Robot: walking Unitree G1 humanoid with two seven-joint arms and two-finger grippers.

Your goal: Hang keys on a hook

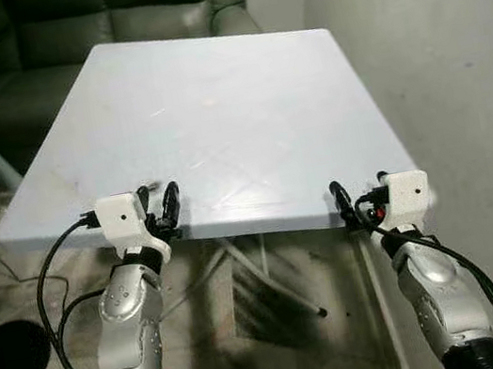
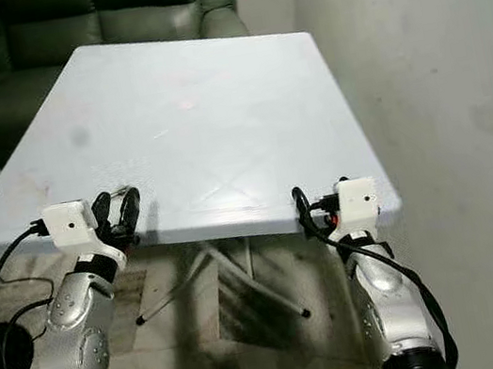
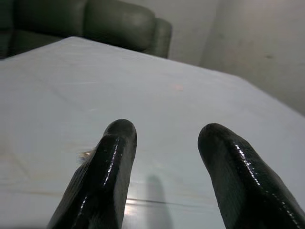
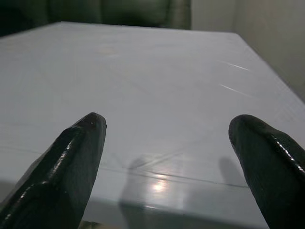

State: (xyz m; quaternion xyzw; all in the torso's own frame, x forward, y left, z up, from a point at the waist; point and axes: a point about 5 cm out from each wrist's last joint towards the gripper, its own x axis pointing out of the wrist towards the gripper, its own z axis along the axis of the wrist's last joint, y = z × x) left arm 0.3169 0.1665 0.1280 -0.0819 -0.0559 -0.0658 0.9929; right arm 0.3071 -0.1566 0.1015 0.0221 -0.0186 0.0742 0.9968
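**At the table's near edge, both grippers empty and the keys near the left one**

Across the middle of the head views spreads a pale blue-white square folding table (image 1: 213, 104), its top bare but for the small metal keys by the left gripper. Low left in the frame, the left gripper (image 1: 159, 207) hovers at the near edge, its two black fingers (image 3: 107, 167) parted by a moderate gap and holding nothing. Low right, the right gripper (image 1: 350, 204) sits at the near right corner; its fingers (image 4: 71, 157) stand wide apart, also empty.

Judging by this, the task is at its very start: the keys must first be picked up and the hook found. The next move likely calls for picking up the keys with the left gripper, since they lie close by it on this tabletop.

The hook cannot be made out anywhere here. A dark green leather sofa (image 1: 103, 19) along the upper edge is cut off by the frame, and a plain grey wall (image 1: 454, 62) on the right carries no fitting that I can discern. Under the table, its metal legs (image 1: 274, 285) are partly lost in shadow.
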